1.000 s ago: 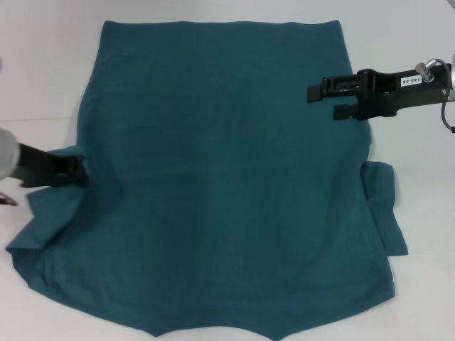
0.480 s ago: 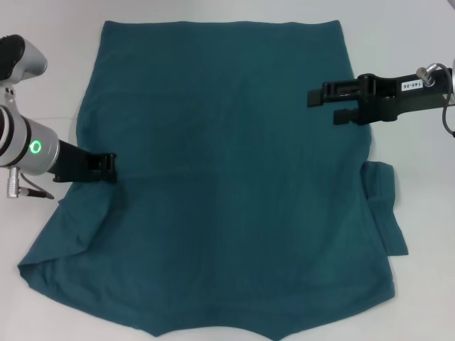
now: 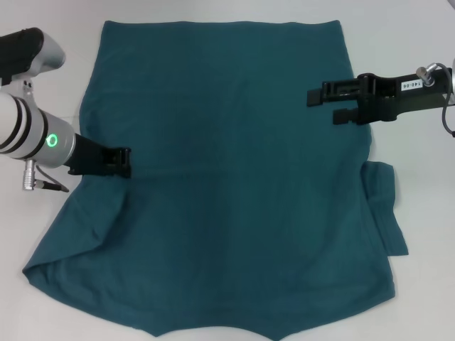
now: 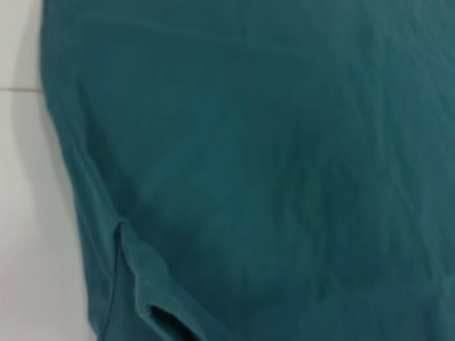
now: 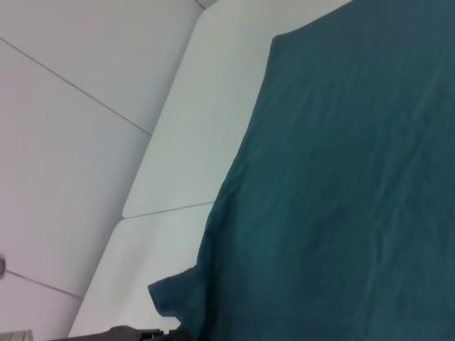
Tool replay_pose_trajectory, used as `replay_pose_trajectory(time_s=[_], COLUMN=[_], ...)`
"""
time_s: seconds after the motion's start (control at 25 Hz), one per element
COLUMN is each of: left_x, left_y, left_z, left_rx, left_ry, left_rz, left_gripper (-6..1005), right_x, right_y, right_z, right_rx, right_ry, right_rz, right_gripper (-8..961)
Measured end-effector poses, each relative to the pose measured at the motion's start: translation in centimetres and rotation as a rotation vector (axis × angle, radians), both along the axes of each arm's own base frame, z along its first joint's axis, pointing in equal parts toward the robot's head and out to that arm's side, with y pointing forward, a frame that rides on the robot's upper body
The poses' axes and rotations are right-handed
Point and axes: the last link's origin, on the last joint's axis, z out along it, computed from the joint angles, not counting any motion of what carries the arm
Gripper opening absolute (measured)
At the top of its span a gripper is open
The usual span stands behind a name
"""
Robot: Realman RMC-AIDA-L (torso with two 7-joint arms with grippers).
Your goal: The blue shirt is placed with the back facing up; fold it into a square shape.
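The blue shirt lies flat on the white table, plain side up, and fills most of the head view. My left gripper is over the shirt's left side, shut on the left sleeve, which is folded inward onto the body. The right sleeve still sticks out flat. My right gripper hovers open over the shirt's right edge, holding nothing. The left wrist view shows shirt fabric with a fold edge and bare table on the left. In the right wrist view the shirt is seen with a sleeve tip.
Bare white table borders the shirt on the left, and more bare table lies on the right. A seam line in the table surface runs up to the shirt's edge.
My left gripper has moved right and slightly up, drawing the left sleeve and side edge inward over the shirt. The right gripper has stayed in place.
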Motion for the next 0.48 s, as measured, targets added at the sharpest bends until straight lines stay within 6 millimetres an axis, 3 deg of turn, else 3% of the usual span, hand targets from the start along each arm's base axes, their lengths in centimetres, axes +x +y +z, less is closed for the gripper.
replay_pose_trajectory(time_s=[0.24,0.48], left_x=[1.3,1.8], left_y=[-0.1,-0.4], left_z=[-0.8,-0.6], left_rx=[-0.044,-0.04], left_ry=[0.032,0.002], left_rz=[-0.08,-0.097], left_gripper=[46,180], right_x=[0.2,0.3], right_y=[0.0,-0.1], right_z=[-0.1,-0.2], right_rx=[0.0,-0.003], right_ry=[0.004,-0.006], right_rz=[-0.01,-0.004], right_gripper=[942,942])
